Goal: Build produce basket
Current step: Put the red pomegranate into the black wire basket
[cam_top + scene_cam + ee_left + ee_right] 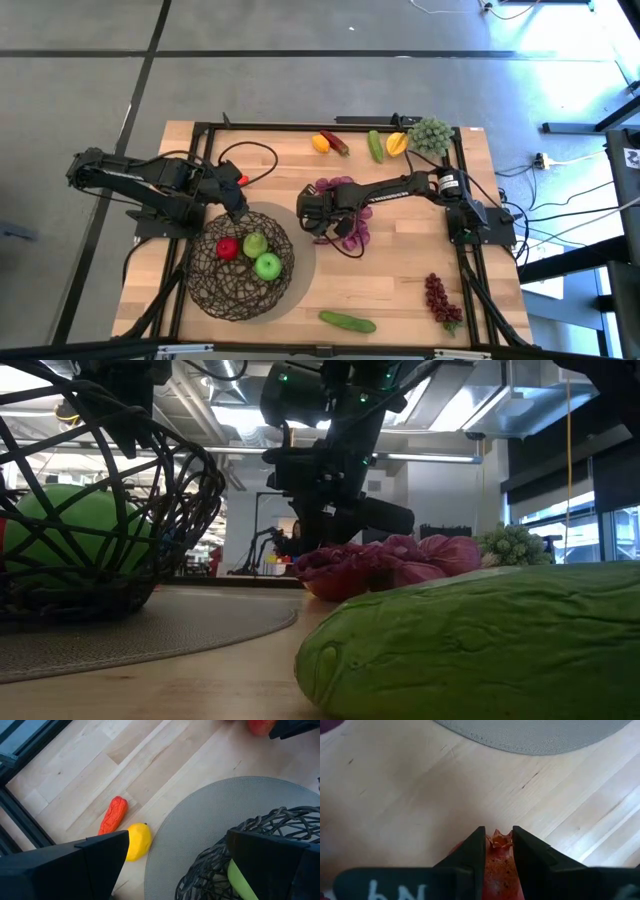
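Green, bumpy cucumber [348, 321] lies nearest at the table's front edge, dark-red grape bunch [440, 299] off to its right. Woven dark wire basket [215, 285] sits on a flat grey round mat [301, 262], holding one red apple [227, 249], one light-green pear and one green apple [267, 266]. Left gripper [236, 208] hovers at the basket's back rim, fingers spread. Right gripper [498, 851] hovers over a speckled red-orange fruit [499, 865] with a small crown, among purple grapes [340, 186] mid-table. Farther back: chili [336, 144], yellow fruit [320, 143], another cucumber [375, 146], knobbly green bunch [429, 135].
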Robot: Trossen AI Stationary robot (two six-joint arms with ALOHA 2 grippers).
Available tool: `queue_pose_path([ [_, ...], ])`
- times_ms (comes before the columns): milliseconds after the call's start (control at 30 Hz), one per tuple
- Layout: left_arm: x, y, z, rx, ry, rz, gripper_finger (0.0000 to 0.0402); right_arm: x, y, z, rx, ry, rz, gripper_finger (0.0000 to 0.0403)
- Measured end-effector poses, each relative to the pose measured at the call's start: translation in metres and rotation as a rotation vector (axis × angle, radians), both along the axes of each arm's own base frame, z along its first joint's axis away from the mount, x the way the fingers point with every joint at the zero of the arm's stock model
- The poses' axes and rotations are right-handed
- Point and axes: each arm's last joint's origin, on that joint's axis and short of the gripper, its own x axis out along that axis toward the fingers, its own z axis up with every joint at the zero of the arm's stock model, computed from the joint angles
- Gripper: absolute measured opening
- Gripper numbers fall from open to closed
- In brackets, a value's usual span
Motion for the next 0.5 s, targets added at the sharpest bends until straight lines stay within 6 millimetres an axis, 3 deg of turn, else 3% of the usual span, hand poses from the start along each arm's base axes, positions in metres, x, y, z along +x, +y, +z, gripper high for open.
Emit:
queue_pose_path([
  [200, 0.0, 0.0, 0.0, -0.001, 0.0, 0.0, 0.0324, 0.0, 0.0, 0.002, 0.038, -0.013, -0.065, 0.0078],
  [500, 0.0, 0.0, 0.0, 0.002, 0.009, -0.021, 0.0324, 0.008, 0.001, 0.02, 0.081, -0.088, -0.136, 0.0021],
])
